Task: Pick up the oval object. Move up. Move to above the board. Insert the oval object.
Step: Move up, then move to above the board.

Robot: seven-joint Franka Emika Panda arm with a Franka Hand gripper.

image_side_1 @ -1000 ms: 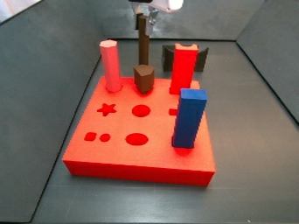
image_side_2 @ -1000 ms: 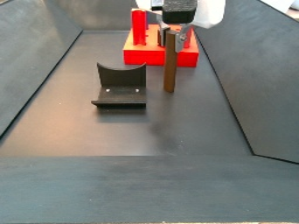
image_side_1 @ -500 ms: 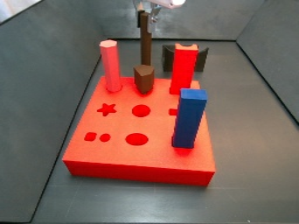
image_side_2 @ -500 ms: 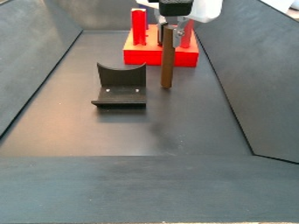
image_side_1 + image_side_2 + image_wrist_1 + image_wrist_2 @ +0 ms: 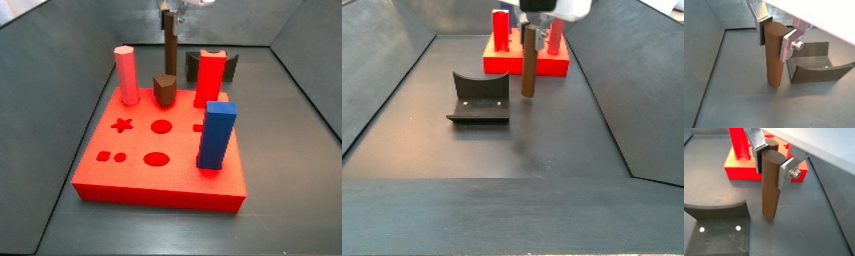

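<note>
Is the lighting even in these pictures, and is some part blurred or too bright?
In both wrist views the gripper holding the oval object is sharp, while the pale housing above is overexposed. In a side view the board is evenly lit, with soft shadows. In a side view the fixture looks dark, and the floor shows mild sheen.

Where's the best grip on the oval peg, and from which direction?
Near its top, from above, as now: the gripper is shut on the oval object, with the finger pads on opposite sides. The peg stands upright and slender, so a high side pinch leaves its lower end free for the board.
</note>
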